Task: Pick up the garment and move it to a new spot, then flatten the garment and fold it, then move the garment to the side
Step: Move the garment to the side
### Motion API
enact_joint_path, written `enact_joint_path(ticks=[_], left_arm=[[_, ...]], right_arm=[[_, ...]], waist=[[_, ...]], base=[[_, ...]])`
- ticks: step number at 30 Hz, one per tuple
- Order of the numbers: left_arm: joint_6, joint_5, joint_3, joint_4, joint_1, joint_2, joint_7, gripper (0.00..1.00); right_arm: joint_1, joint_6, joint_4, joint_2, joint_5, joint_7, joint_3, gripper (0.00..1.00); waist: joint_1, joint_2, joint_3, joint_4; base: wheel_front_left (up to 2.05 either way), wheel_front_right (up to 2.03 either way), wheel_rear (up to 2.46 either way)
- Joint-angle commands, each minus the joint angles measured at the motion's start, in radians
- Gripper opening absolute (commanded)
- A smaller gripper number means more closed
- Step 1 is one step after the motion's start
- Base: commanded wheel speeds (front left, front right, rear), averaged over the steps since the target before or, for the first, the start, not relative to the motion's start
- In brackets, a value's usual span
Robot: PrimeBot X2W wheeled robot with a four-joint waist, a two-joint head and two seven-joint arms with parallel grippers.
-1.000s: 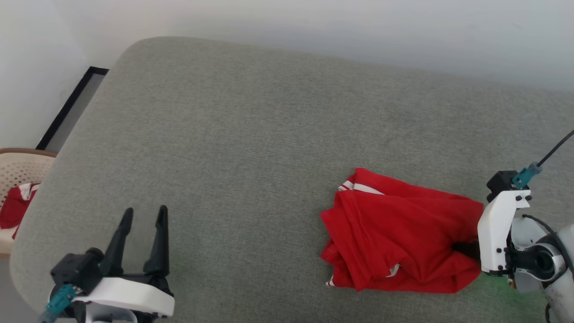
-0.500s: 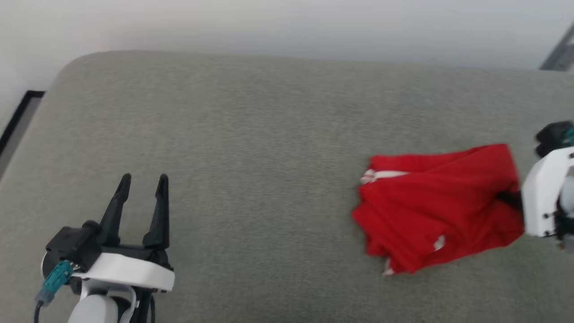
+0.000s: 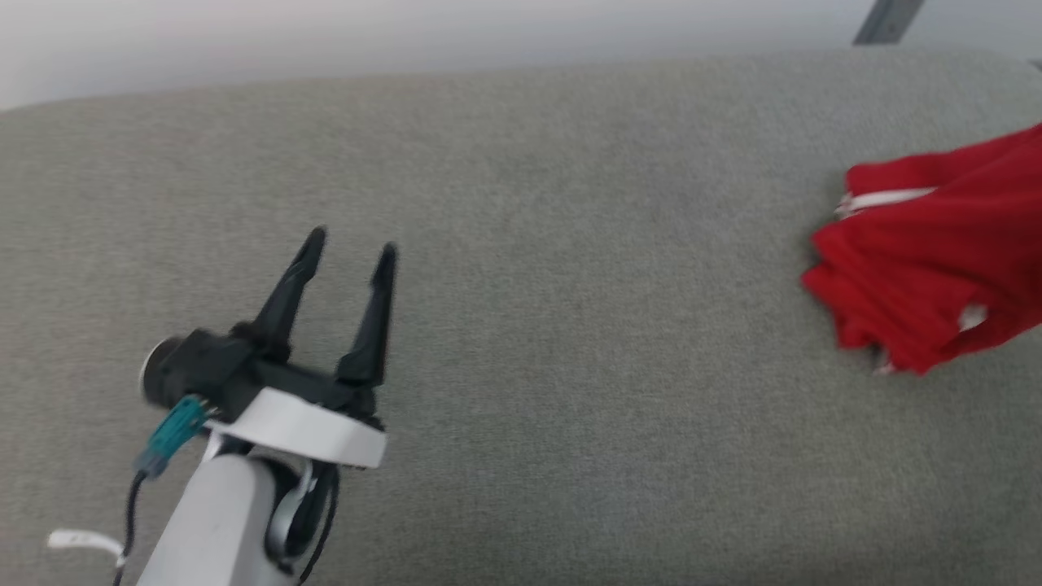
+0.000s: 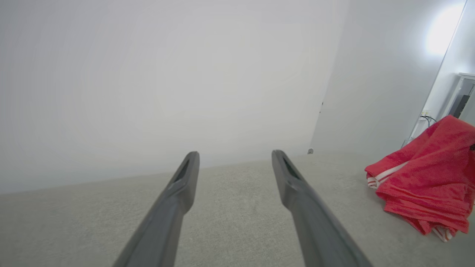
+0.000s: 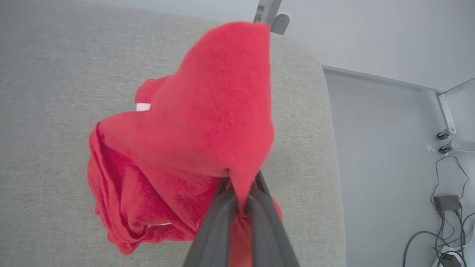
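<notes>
Grey upholstered cushion [image 3: 570,342] stretches from left to right, with a pale wall [image 3: 407,32] along its far side. Your left gripper [image 3: 352,242] hovers over the near left of the cushion, jaws spread wide and holding nothing. Your right gripper [image 5: 241,187] has its jaws pinched tight on a small fold of the garment [image 5: 193,141], a bright red shirt. One part of the shirt rises in a peak past the fingers. The rest hangs in a crumpled bunch, and its lowest folds seem to brush the cushion. The shirt is at the right end of the cushion, close to the edge and well apart from the left gripper. Past that edge lies bare floor [image 5: 371,167] with cables [image 5: 445,207].

The grip looks thin, so a quick swing could pull the fabric free. If you carry it further right, the shirt may drop off the cushion onto the floor. If the trailing folds drag on the rough cushion, they may bunch tighter and be harder to flatten.
</notes>
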Motion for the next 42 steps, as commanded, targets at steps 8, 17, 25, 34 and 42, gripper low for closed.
enact_joint_path(ticks=[8,17,25,34,42], left_arm=[[-0.002,-0.022,-0.14,0.025,-0.145,0.016,-0.004,1.0],[-0.002,-0.049,-0.249,0.052,-0.258,0.006,-0.004,1.0],[-0.002,-0.06,-0.261,0.059,-0.28,0.013,-0.004,1.0],[-0.002,-0.091,-0.199,0.046,-0.234,0.034,-0.004,1.0],[-0.002,-0.108,-0.118,0.048,-0.174,0.044,-0.004,1.0]], right_arm=[[-0.112,-0.001,0.155,-0.005,-0.136,-0.155,-0.022,0.0],[-0.208,-0.001,0.398,0.031,-0.298,-0.321,-0.071,0.0],[-0.282,-0.001,0.582,0.081,-0.436,-0.43,-0.17,1.0],[-0.343,-0.001,0.659,0.122,-0.477,-0.533,-0.227,1.0],[-0.312,-0.001,0.637,0.22,-0.414,-0.656,-0.215,1.0]], waist=[[0.0,-0.0001,0.092,-0.056],[0.0,-0.0001,0.159,-0.027],[0.0,-0.0001,0.176,0.001],[0.0,-0.0001,0.148,-0.003],[0.0,-0.0001,0.09,-0.022]], base=[[0.0,0.0,0.0],[0.0,0.0,0.0],[0.0,0.0,0.0],[0.0,0.0,0.0],[0.0,0.0,0.0]])
